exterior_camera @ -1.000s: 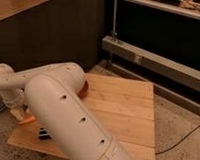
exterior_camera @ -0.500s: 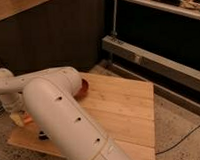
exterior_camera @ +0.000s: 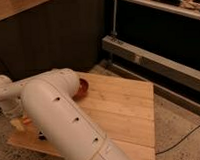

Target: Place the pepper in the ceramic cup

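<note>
**bot_watcher:** Since the arm (exterior_camera: pixel 60 121) hides the tool, low and left of the bowl (exterior_camera: pixel 83 87) with jaws partly open, could it miss the pepper (exterior_camera: pixel 26 119) there?

**gripfan:** Easily, or knock it away. And the cup is hidden too.

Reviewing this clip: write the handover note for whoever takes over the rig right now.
Gripper: open, low at the left edge of the wooden board, mostly hidden by the white arm; no grip can be seen.
Pepper: probably the orange sliver beside the gripper, lying on the board.
Ceramic cup: not visible, perhaps behind the arm.
Reddish-brown bowl: peeks out past the arm.
Done: nothing that shows.
Left: grasp the pepper, locate the cup, place it inside.
</note>
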Tool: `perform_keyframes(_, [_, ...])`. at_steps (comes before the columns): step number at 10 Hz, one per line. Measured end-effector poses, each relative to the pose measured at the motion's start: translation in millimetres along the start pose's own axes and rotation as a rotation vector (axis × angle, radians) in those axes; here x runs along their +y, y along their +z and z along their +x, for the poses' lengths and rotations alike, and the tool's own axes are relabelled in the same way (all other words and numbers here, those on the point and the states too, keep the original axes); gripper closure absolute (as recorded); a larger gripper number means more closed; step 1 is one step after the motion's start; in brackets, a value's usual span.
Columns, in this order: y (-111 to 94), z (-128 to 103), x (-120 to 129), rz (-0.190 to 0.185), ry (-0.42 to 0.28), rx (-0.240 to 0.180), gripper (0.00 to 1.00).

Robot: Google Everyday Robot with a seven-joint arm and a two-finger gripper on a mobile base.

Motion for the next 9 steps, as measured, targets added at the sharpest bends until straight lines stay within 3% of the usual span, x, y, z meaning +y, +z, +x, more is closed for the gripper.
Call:
perform_keyframes(2, [4,-4,3,0.004,-0.018,-0.003,0.35])
perform_keyframes(6, [0,-31,-3,0.059,-0.069,-0.022,0.35])
perform_keyframes(9, [-17,-30,-8,0.085,-0.080,-0.039,0.35])
